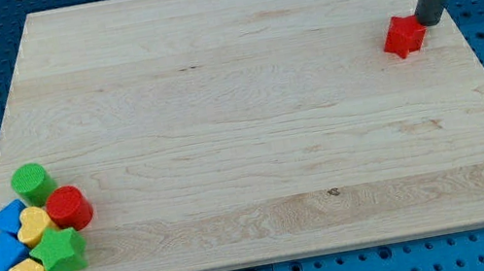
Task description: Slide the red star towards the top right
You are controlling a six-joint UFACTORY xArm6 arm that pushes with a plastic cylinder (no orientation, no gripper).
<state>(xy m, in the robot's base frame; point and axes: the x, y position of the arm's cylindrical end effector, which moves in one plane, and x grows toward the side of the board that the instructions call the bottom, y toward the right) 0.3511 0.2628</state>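
Red star (403, 37) top right, my tip (427, 23) touching its right (orientation unclear).

Pale wooden desk (237, 107), smooth, with visible grain and a small knot. Matt dark rod ending at my tip (427, 23); beside it, the matt red star (403, 37).

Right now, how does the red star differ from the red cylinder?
The red star has pointed edges; the red cylinder is round with a flat top. The red star sits alone near the view's top right, with my tip at its right side; the red cylinder is packed in the cluster at the view's bottom left, far from my tip. Both are red.
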